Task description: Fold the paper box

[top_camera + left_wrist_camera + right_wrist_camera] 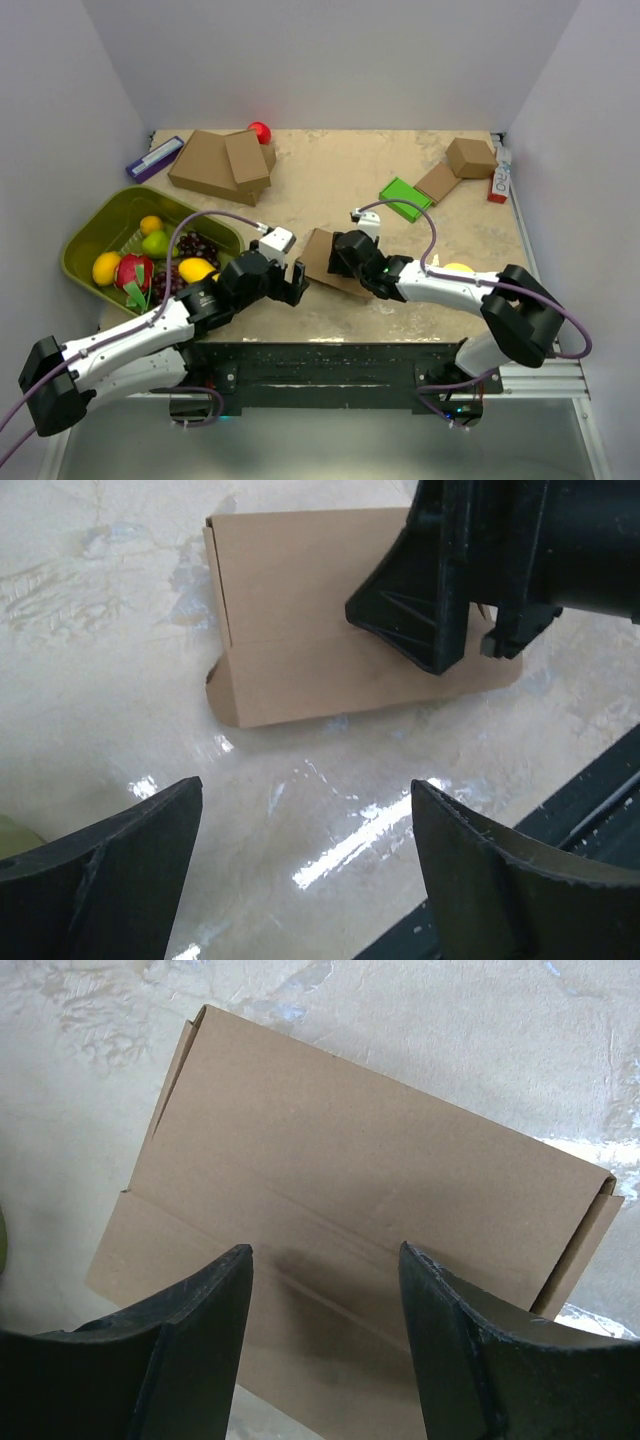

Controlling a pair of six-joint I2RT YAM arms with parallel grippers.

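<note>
Paper box [350, 1180] lying on surface [330, 180]. Right hand [325, 1255] over box, fingers parted, empty. Left hand [305, 800] beside box, spread wide.

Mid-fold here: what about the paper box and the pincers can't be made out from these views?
Top view: the right pincer covers much of the paper box; flaps there are hidden.
Left wrist view: the right pincer blocks the box's right end; whether it touches the cardboard is unclear.
Right wrist view: the box's near edge is behind the fingers and cut off by the bottom edge.
</note>
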